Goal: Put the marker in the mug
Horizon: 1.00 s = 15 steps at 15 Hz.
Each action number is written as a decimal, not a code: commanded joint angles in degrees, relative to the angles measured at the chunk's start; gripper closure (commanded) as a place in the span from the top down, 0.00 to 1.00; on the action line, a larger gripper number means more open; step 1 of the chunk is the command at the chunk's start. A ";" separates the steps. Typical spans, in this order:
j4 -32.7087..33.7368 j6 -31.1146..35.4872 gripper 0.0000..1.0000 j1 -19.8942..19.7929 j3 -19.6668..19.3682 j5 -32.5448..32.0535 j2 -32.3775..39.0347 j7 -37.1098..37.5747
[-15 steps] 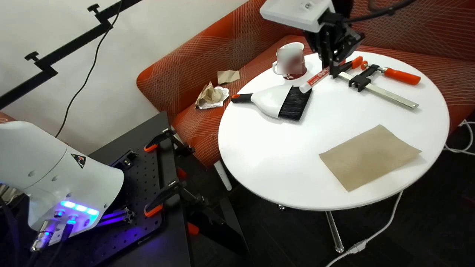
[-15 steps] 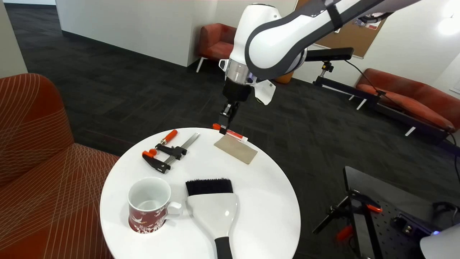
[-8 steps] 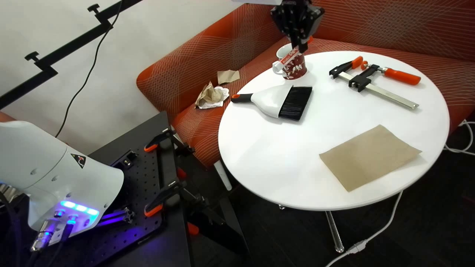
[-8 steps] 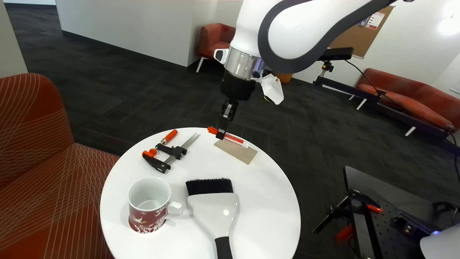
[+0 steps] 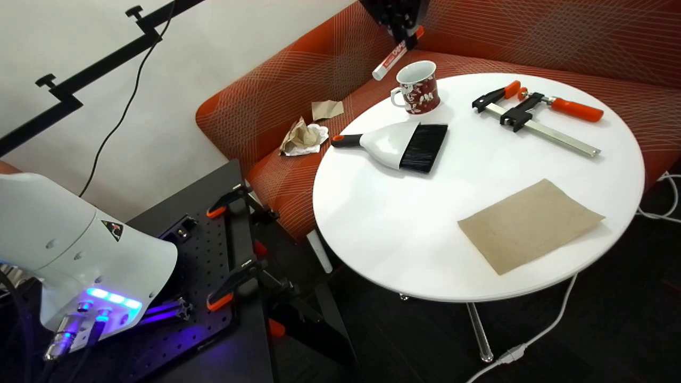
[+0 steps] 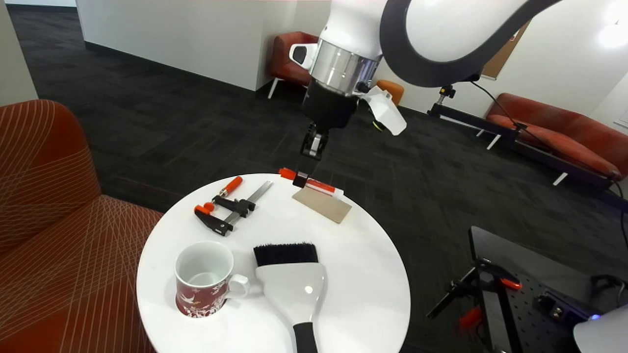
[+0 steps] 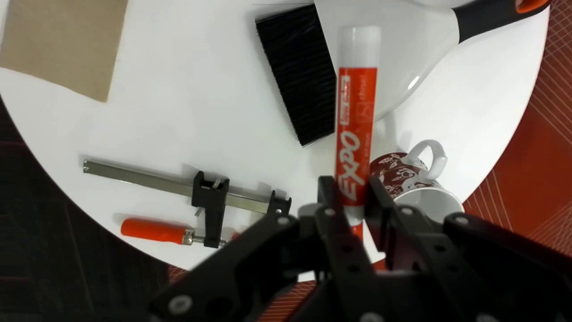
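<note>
Wrist view has the clearest look: my fingers [image 7: 327, 190] are closed to just about the marker's own thickness, snug on both sides, with the marker [image 7: 356, 116] held near its orange cap. I reckon that's a decent spot to pinch, since the long labelled part with the white end sticks out free and could go in first. Catch is, it's up in the air and looks more lying over than upright in both exterior views, so I'd say that white end needs swinging down before any lowering.

The mug [image 6: 203, 294] stands upright on the table [image 6: 363, 284], mouth up, handle towards the brush [image 6: 290, 284], which should suit a drop from above. Marker and mug are apart. Come in crosswise and I'd probably catch the rim or shove the mug. The clamp [image 7: 210, 201] lies near the mug, no idea why.
</note>
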 commanded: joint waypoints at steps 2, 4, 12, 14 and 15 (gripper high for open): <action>-0.23 -0.19 0.19 -0.11 0.13 -0.21 -0.26 0.13; -0.30 -0.19 0.19 -0.12 0.08 -0.23 -0.26 0.13; 0.95 1.46 0.05 -2.71 3.73 4.96 1.19 -10.04; 1.79 2.25 0.05 -4.48 6.08 8.85 2.14 -16.37; 2.19 2.47 0.05 -5.45 7.39 10.94 2.60 -19.70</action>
